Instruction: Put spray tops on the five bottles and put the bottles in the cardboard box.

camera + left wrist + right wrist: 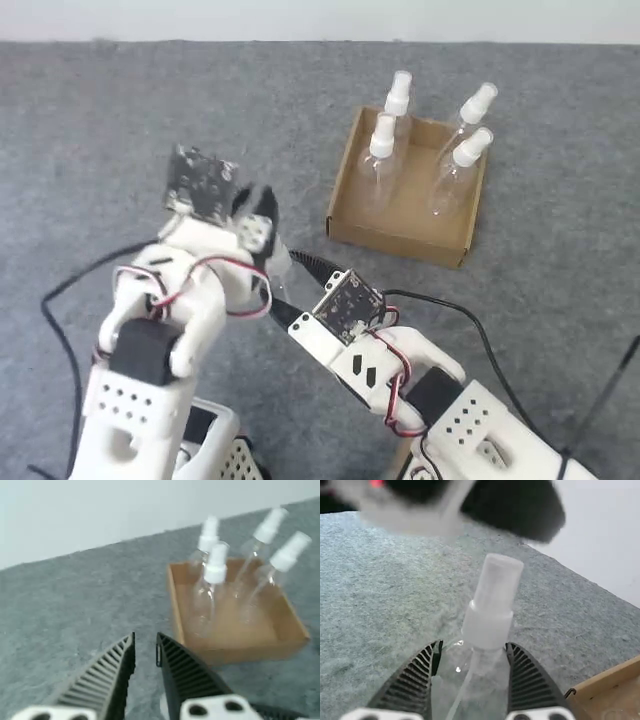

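At the bottom of the high view the two white arms rise from their bases, with a black cable looping at lower left and another running off at lower right over the grey felt mat. The right gripper is clamped on a clear bottle, its ribbed black fingers pressing both sides just under the neck. A white spray top sits on this bottle. In the high view the same bottle lies just left of centre, largely hidden between the right gripper and the left arm's wrist. The left gripper hangs directly above the spray top, a dark blur across the top of the right wrist view that blocks what lies beyond. Its jaws stand slightly apart with nothing between them. Farther off, right of centre in the high view, is the cardboard box, a low open tray. Four capped bottles stand in it, leaning a little, the front-left one nearest the grippers. From the left wrist the box lies unobstructed past the fingers. A pale wall edges the top.
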`<action>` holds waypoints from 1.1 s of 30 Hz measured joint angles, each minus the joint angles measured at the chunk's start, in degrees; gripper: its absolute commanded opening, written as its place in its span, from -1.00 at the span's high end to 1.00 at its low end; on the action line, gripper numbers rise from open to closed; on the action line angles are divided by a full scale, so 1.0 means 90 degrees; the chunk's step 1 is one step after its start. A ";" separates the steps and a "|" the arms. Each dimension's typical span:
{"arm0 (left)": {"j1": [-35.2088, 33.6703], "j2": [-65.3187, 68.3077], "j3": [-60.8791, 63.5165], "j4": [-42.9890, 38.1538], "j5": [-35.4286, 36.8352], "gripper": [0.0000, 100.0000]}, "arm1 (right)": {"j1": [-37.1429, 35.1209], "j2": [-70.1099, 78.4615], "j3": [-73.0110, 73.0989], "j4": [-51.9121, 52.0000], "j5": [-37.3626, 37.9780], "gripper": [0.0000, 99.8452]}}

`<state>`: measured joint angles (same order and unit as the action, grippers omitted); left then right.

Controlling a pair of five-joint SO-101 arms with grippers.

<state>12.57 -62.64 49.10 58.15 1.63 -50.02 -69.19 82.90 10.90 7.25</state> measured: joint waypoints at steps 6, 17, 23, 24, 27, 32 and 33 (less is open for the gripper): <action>0.0059 -0.0449 0.0908 -0.0547 -0.0166 0.89 | 0.0000 0.0020 0.0078 0.0068 0.0000 0.99; -0.0615 -0.1231 0.0293 -0.0420 -0.0186 0.88 | 0.0000 0.0000 0.0264 -0.0049 0.0000 0.99; -0.1680 -0.1973 0.0821 -0.0264 -0.0186 0.88 | 0.0049 0.0000 0.0469 -0.0479 0.0000 0.99; -0.1827 -0.2032 0.1016 -0.0264 -0.0186 0.88 | 0.0049 0.0000 0.0469 -0.0479 0.0000 0.99; -0.2237 -0.2227 0.1631 -0.0264 -0.0186 0.88 | 0.0039 0.0000 0.0469 -0.0361 0.0000 0.99; -0.2696 -0.2276 0.2256 -0.0264 -0.0186 0.88 | 0.0449 0.0088 -0.0283 0.1094 0.0000 0.99; -0.2764 -0.2276 0.2286 -0.0264 -0.0186 0.88 | 0.0508 0.0225 -0.0518 0.1358 0.0000 0.99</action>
<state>-12.31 -83.12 69.67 55.78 -0.04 -45.45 -67.16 78.24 23.12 7.25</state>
